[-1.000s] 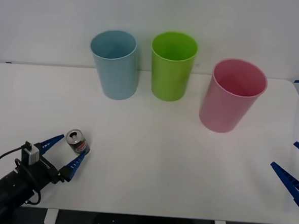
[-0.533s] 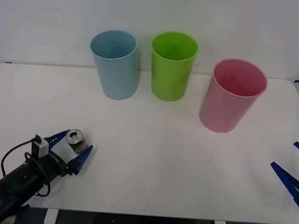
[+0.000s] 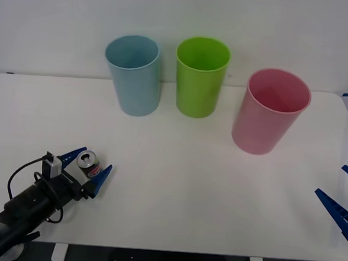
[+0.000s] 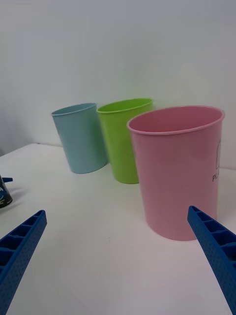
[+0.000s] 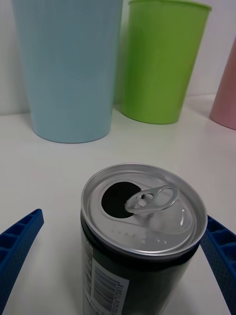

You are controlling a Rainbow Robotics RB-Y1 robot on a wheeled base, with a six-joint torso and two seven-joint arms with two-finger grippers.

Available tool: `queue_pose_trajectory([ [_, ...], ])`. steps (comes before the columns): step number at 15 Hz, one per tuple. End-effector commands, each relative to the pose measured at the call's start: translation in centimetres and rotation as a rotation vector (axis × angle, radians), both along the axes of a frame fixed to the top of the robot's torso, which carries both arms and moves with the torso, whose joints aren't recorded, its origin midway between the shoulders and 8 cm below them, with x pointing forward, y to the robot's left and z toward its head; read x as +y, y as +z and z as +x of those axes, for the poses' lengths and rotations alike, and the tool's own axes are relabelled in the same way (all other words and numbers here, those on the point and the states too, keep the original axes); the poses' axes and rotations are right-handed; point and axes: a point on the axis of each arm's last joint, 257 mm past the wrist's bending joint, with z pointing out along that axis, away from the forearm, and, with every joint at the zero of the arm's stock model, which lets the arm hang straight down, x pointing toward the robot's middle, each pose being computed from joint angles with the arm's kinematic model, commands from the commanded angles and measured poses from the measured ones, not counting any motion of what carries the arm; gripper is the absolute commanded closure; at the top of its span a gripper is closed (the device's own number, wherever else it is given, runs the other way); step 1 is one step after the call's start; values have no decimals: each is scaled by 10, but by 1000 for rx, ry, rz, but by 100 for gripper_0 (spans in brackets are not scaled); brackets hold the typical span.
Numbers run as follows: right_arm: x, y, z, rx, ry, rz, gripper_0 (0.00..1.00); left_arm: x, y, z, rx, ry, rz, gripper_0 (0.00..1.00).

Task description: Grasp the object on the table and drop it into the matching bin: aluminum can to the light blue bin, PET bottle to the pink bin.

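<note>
Straddling can (image 3: 89,163): left pincer (image 3: 91,168) spread wide, near-left counter (image 3: 176,184).
Can upright between the fingers, untouched; right pincer (image 3: 341,197) parked open near-right; blue bin (image 3: 133,75) far-left, pink bin (image 3: 270,111) right.

Left claw (image 3: 89,167) open around upright can (image 3: 89,164), near-left table (image 3: 182,184).

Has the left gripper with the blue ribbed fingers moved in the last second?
Yes. The left gripper has advanced along the white table, so the small silver-topped aluminum can, itself unmoved, now sits deeper between its open fingers.
</note>
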Motion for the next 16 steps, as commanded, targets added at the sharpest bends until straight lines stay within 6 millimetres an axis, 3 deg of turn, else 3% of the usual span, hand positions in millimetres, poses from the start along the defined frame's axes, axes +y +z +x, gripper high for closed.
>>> queue_pose_trajectory([
  [1, 0, 0, 0, 0, 0, 0, 0, 1, 0, 1, 2, 5, 0, 34],
  [3, 0, 0, 0, 0, 0, 0, 0, 1, 1, 2, 1, 6, -2, 86],
  [4, 0, 0, 0, 0, 0, 0, 0, 1, 1, 2, 1, 5, -2, 94],
  [7, 0, 0, 0, 0, 0, 0, 0, 2, 2, 2, 0, 7, -5, 100],
  [12, 0, 0, 0, 0, 0, 0, 0, 5, 3, 3, -1, 15, -9, 100],
  [16, 0, 0, 0, 0, 0, 0, 0, 10, 15, 7, -25, 28, -24, 100],
])
